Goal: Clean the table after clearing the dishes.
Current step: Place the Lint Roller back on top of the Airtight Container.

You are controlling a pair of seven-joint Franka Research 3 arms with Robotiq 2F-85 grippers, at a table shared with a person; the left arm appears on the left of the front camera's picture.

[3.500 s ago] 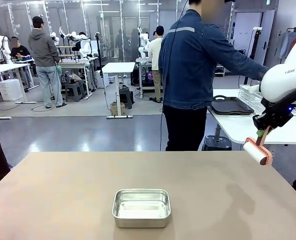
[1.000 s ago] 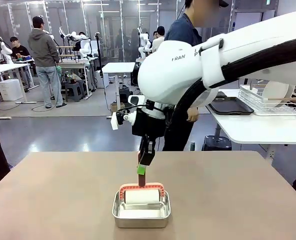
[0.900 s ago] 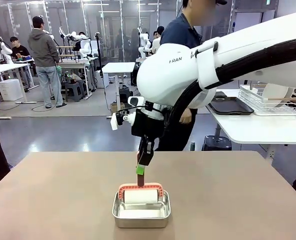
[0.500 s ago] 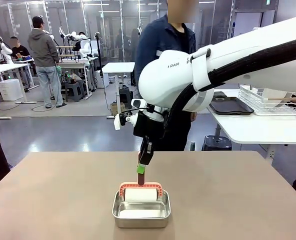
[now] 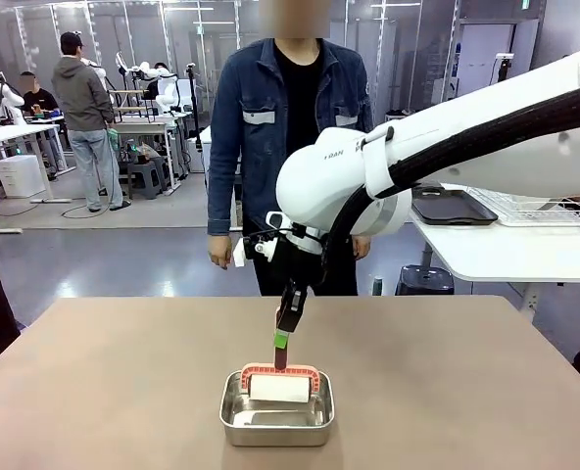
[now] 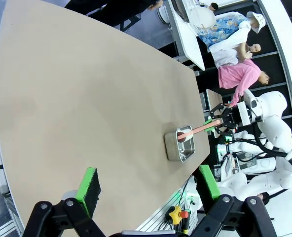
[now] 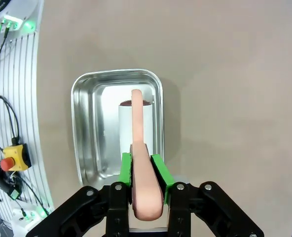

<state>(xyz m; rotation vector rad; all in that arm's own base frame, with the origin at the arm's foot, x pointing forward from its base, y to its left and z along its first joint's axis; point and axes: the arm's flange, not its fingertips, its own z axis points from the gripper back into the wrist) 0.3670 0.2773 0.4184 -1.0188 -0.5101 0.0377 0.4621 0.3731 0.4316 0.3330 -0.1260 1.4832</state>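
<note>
A: What is being shown nearest the robot's side?

B: A small steel pan (image 5: 276,408) is being shown near the middle of the near part of the table (image 5: 123,392). A lint roller (image 5: 279,382), with a white roll in a salmon-pink frame, is being lowered into it by the right gripper (image 5: 281,340), whose green pads are being kept clenched on the pink handle, as the right wrist view confirms (image 7: 145,174).

A: How is the roller judged to handle?

B: It is judged light and stiff, with a sticky roll that may cling to the pan. The handle is being treated as the right place for a grip, well clear of the roll.

A: And the table itself?

B: The taupe top is being seen as bare apart from the pan; it is rigid, heavy and not meant to be lifted. No plates are lying on it.

A: The left gripper (image 6: 148,185)?

B: Its fingers are being held wide apart, released, with nothing between them, high above the table.

A: What is farther off?

B: A person (image 5: 280,147) in a denim jacket is standing at the far edge, arms hanging. To the far right, a dark tray (image 5: 455,208) is lying on a white side table (image 5: 506,257).

A: What is hard to make out?

B: Whether the roll is touching the pan floor cannot be told, and the tray's contents are being cut off by the arm.
</note>
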